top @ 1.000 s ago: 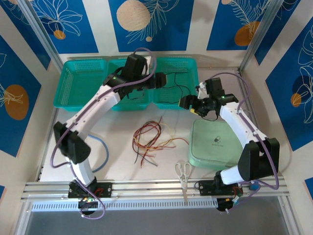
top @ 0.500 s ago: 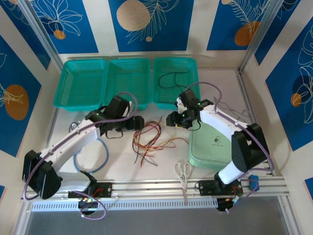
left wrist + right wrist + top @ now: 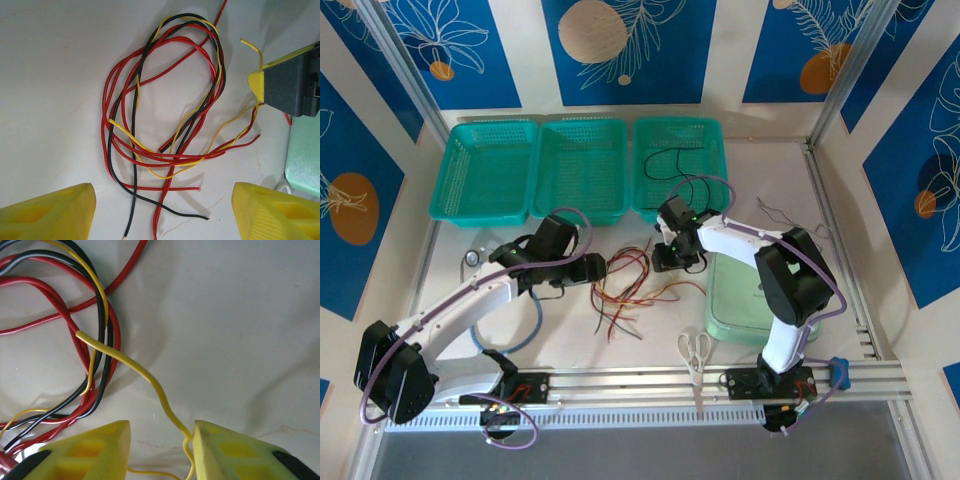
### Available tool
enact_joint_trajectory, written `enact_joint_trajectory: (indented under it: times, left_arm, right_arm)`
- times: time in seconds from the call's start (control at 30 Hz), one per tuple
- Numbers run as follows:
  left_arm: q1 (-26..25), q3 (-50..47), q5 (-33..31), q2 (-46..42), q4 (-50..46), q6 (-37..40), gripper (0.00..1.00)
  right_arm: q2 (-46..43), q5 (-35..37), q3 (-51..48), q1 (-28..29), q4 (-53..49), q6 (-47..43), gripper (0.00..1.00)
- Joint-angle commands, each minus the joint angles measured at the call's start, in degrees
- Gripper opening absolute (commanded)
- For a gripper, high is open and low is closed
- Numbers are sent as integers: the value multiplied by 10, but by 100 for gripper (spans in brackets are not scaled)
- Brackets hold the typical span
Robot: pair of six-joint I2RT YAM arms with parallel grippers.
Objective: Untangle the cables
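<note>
While left gripper [image 3: 162, 212] gapes wide just short of the cables [image 3: 150, 152], their yellow strand [image 3: 148, 375] runs between the parted jaws of right gripper [image 3: 161, 450].

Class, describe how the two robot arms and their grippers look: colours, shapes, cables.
The left arm and right arm have white shells with black joints, and a purple cable loops along each. The left gripper and right gripper have blocky yellow fingers.

The white counter [image 3: 570, 335] carries three teal baskets [image 3: 578, 168] side by side along its far edge. A loose tangle of red, yellow and black cables [image 3: 625, 290] lies mid-counter. A pale green box [image 3: 735, 300] lies right of them, scissors [image 3: 695, 350] near the front edge, and a blue-tubed stethoscope [image 3: 536, 318] to the left.
</note>
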Motion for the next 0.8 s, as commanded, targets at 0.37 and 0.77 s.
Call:
enact_joint_trajectory:
  times: [0.37, 0.77]
  left_arm:
    - [7, -7, 13, 2, 12, -11, 71]
    - [8, 4, 20, 15, 11, -8, 71]
  right_arm:
    - [26, 44, 20, 9, 19, -49, 22]
    - [-32, 132, 17, 50, 3, -66, 0]
